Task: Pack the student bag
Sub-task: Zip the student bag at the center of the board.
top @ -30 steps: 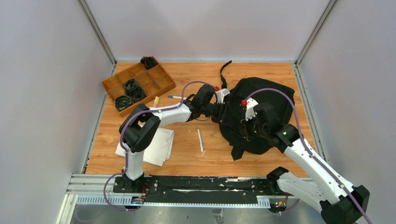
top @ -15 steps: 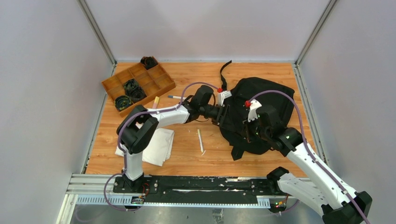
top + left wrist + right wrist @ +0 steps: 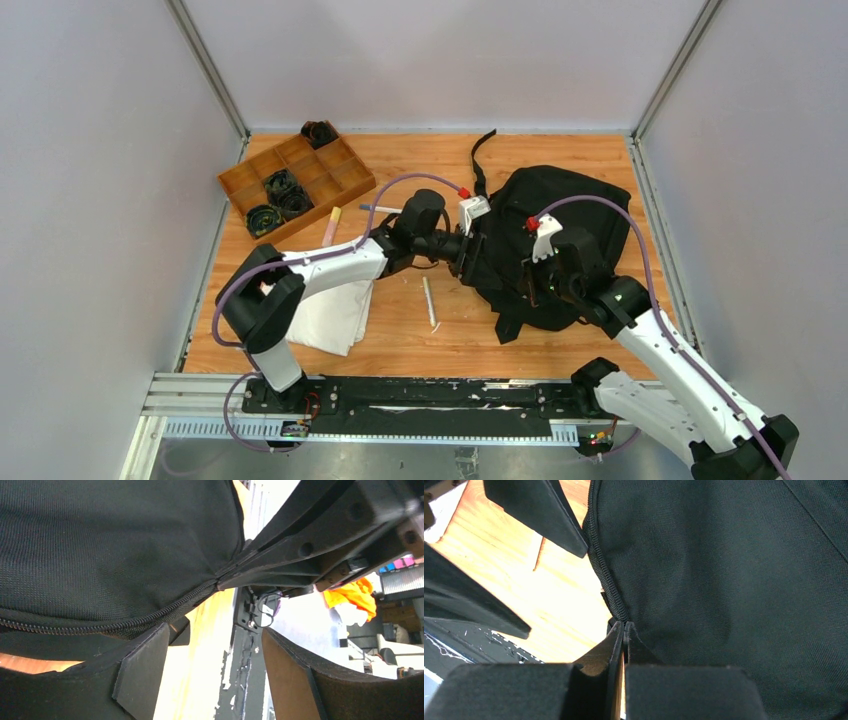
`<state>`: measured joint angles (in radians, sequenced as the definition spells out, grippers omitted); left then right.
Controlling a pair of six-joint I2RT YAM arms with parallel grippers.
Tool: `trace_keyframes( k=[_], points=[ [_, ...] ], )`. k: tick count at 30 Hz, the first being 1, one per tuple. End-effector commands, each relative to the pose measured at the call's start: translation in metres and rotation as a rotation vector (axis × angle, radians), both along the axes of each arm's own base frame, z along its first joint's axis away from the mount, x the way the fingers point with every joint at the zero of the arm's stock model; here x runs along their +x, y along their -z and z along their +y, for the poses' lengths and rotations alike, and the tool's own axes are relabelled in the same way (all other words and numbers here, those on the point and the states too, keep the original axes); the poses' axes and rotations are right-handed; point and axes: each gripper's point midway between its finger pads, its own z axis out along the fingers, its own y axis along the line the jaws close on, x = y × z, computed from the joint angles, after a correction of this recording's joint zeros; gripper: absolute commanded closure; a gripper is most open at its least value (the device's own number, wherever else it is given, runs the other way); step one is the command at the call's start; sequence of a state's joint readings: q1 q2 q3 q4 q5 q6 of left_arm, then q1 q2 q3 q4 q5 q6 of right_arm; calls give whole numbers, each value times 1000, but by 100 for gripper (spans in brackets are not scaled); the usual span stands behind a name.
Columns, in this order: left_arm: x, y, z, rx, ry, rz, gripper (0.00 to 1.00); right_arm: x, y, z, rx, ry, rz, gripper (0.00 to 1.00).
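Note:
The student bag (image 3: 570, 215), a black backpack, lies at the centre right of the table. My right gripper (image 3: 530, 287) is at its near left edge; in the right wrist view it (image 3: 625, 630) is shut on the bag's zipper (image 3: 605, 575) where the teeth end. My left gripper (image 3: 478, 262) is open just left of the bag's edge. In the left wrist view its fingers (image 3: 142, 672) stand wide apart with nothing between them, just under the bag's zipper seam (image 3: 100, 626). The bag's fabric (image 3: 734, 580) fills the right part of the right wrist view.
A brown wooden compartment tray (image 3: 340, 155) with black coiled items stands at the back left. A folded white cloth (image 3: 335, 315) lies near the left arm. A white pen (image 3: 429, 302) lies left of the bag, another pen (image 3: 378, 209) farther back. A black strap (image 3: 480, 160) trails behind the bag.
My left arm's elbow has swung left and toward the near edge, and its gripper has shifted slightly nearer along the bag's edge. The right gripper has stayed at the zipper.

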<state>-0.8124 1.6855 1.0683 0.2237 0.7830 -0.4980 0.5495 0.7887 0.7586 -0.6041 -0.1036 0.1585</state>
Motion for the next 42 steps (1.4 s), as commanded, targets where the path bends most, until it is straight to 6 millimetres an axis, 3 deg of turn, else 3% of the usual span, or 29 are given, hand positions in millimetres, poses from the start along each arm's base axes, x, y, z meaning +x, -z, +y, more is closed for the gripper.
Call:
trace_keyframes(
  k=[1, 9, 23, 30, 36, 39, 42],
  points=[
    [4, 3, -14, -9, 14, -84, 27, -1, -2, 0, 9, 1, -13, 100],
    [14, -3, -25, -17, -8, -149, 27, -3, -2, 0, 13, 0, -8, 100],
    [1, 14, -37, -17, 100, -63, 35, -1, -3, 1, 12, 3, -9, 100],
    [-9, 6, -34, -36, 136, -33, 39, -1, -2, 0, 11, 4, -8, 100],
    [13, -18, -5, -40, -39, -93, 36, -2, -4, 1, 16, 2, -10, 100],
    [4, -20, 3, -44, -36, -65, 37, -2, -3, 0, 13, 0, -9, 100],
    [-9, -9, 0, -29, 17, 44, 41, -2, -4, 2, 17, -8, -3, 100]
  ],
)
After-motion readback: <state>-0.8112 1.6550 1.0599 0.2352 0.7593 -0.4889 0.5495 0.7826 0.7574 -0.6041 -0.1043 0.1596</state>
